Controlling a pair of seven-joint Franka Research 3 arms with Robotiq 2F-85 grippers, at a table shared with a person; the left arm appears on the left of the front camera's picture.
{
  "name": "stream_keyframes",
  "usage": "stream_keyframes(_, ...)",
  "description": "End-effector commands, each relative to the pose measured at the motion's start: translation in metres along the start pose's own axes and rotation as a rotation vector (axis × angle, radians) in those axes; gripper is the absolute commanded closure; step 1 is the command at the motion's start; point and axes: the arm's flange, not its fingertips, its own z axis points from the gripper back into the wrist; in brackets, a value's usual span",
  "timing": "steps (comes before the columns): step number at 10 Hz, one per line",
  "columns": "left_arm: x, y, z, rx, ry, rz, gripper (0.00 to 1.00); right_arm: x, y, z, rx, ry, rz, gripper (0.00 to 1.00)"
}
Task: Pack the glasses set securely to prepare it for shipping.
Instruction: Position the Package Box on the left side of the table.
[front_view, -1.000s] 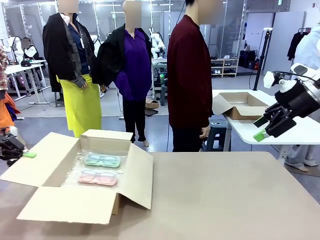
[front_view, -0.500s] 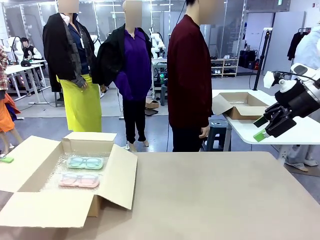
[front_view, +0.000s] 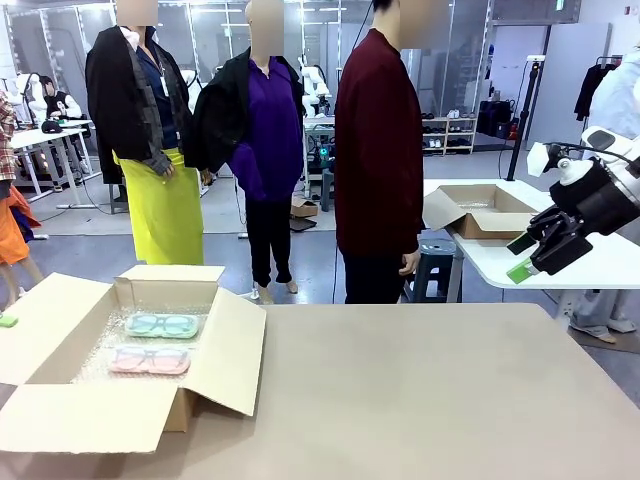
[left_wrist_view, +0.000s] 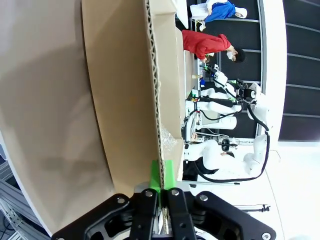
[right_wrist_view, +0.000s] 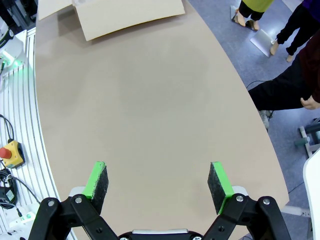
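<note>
From the front we see an open brown corrugated cardboard box (front_view: 150, 385), lined with crinkled clear bubble wrap (front_view: 120, 345), at the table's left end. Two flat, rounded-rectangular translucent cases lie inside on the lining, the mint-green case (front_view: 162, 324) behind the pink case (front_view: 149, 360), just apart, each showing a pair of glasses. The box's flaps are splayed outward, and the left flap runs off the picture's left edge. Compared with a second ago the box sits further left and nearer us, and the left gripper (front_view: 6, 320) now shows as a mere sliver of green pad at that edge. The smooth tan tabletop (front_view: 420, 400) to the right of the box lies bare up to its rounded edge. The right gripper (front_view: 528, 256) hangs high at the right, well apart from the box, as it did before.

In the left wrist view, the left gripper's green pads (left_wrist_view: 155, 176) appear pinched onto the fluted edge of a box flap (left_wrist_view: 150, 80); whether they truly grip it we cannot tell.

In the right wrist view, the right gripper's jaws stand wide apart and empty above bare tabletop.
</note>
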Motion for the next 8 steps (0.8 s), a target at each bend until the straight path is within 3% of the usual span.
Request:
stream_keyframes(1, 0.0, -0.008, 0.003, -0.017, -0.01, -0.016, 0.86, 0.005, 0.0, 0.0, -0.01, 0.002, -0.024, 0.0)
stream_keyframes(2, 0.001, -0.008, 0.003, 0.0, -0.026, 0.0, 0.79, 0.005, 0.0, 0.0, -0.01, 0.002, -0.024, 0.0)
stream_keyframes(3, 0.0, -0.009, 0.003, -0.002, -0.027, -0.006, 0.49, 0.005, 0.0, 0.0, -0.01, 0.002, -0.024, 0.0)
stream_keyframes(4, -0.002, -0.012, 0.003, 0.0, -0.046, -0.016, 0.41, 0.005, 0.0, 0.0, -0.01, 0.002, -0.024, 0.0)
stream_keyframes(5, -0.007, -0.018, 0.006, 0.023, -0.054, -0.028, 0.11, 0.005, 0.0, 0.0, -0.01, 0.002, -0.024, 0.0)
stream_keyframes(6, -0.01, -0.029, 0.009, 0.084, -0.113, -0.05, 0.03, 0.005, 0.0, 0.0, -0.01, 0.002, -0.024, 0.0)
stream_keyframes(8, -0.016, -0.054, 0.019, 0.25, -0.148, -0.06, 0.0, 0.005, 0.0, 0.0, -0.01, 0.002, -0.024, 0.0)
